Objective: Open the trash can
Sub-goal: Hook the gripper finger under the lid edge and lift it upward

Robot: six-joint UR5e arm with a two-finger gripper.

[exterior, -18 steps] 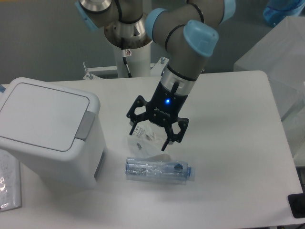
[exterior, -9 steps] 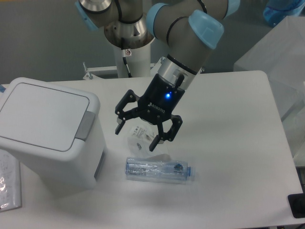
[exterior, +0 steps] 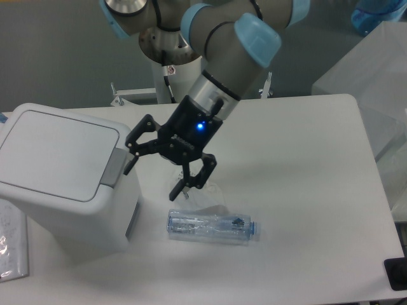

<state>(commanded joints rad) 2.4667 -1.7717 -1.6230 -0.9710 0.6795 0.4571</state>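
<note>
Camera view, fixed, and right at the left side of the white table [exterior: 305, 190] sits the trash can [exterior: 67, 181], a large white boxy plastic bin with rounded corners. Its flat white lid [exterior: 57, 152] lies shut and level, and the grey push tab [exterior: 115, 167] shows on the edge nearest me. Nothing open yet!

That puts me in the approach step. My gripper [exterior: 154, 173], the black two-finger one with the blue light on its body, hangs in the air just beside the can's right edge, jaws spread wide and holding nothing. One fingertip [exterior: 130, 164] sits close to the grey tab, though I cannot tell from this angle whether it touches or is only near. The other finger points down toward the table.

Lower down, a clear plastic bottle [exterior: 213, 227] lies on its side, well clear of the can, with a crumpled bit of clear plastic wrap [exterior: 200, 194] just above it. Neither is my business.

What comes next, by my reckoning: line a fingertip squarely over that tab and press it down, firmly enough to release the lid. The risk I see is pushing off-centre and shoving the whole can sideways instead of tripping the catch.
</note>
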